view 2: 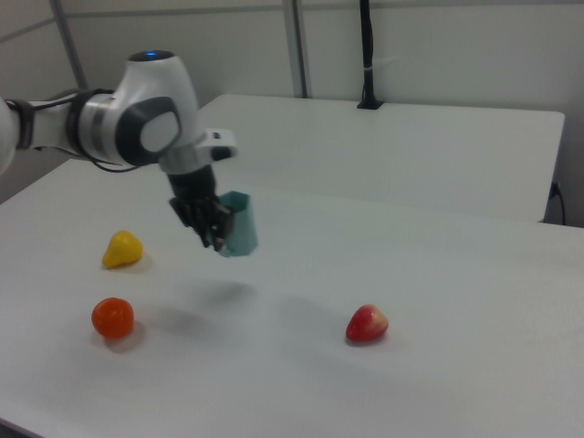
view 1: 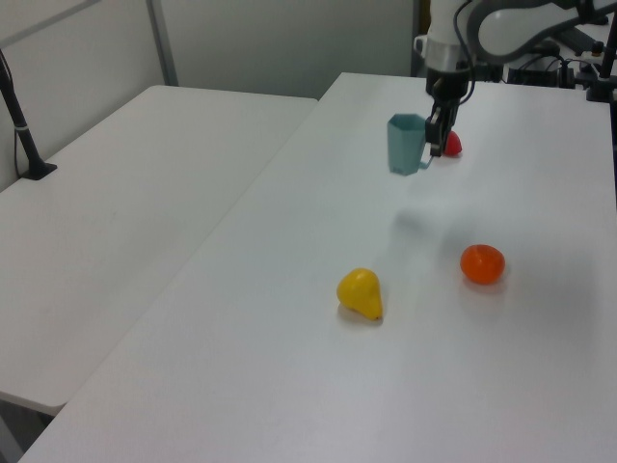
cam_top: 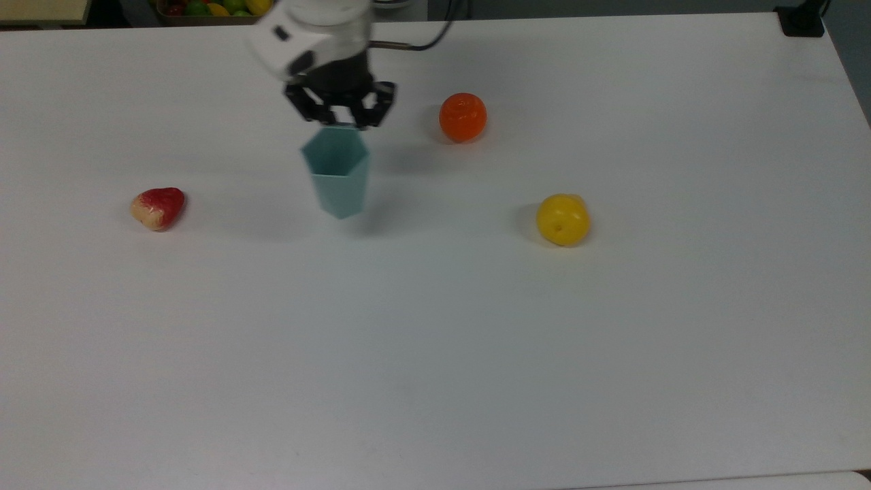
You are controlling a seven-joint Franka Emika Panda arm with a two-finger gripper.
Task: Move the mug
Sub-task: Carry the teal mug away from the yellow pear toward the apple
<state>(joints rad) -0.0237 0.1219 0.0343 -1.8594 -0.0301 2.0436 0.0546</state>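
Top view: your gripper (cam_top: 338, 121) is clenched on the mug (cam_top: 336, 171) by its handle, toward the desk's (cam_top: 435, 327) far edge.

Left view: mug (view 1: 406, 145) hangs airborne. Carry step, I judge.

Right view: strawberry (view 2: 367, 323) lies ahead; pick bare desk, lower, release.

White rounded arm (view 2: 137, 119), grey joints, apparently black gripper (cam_top: 339, 122).
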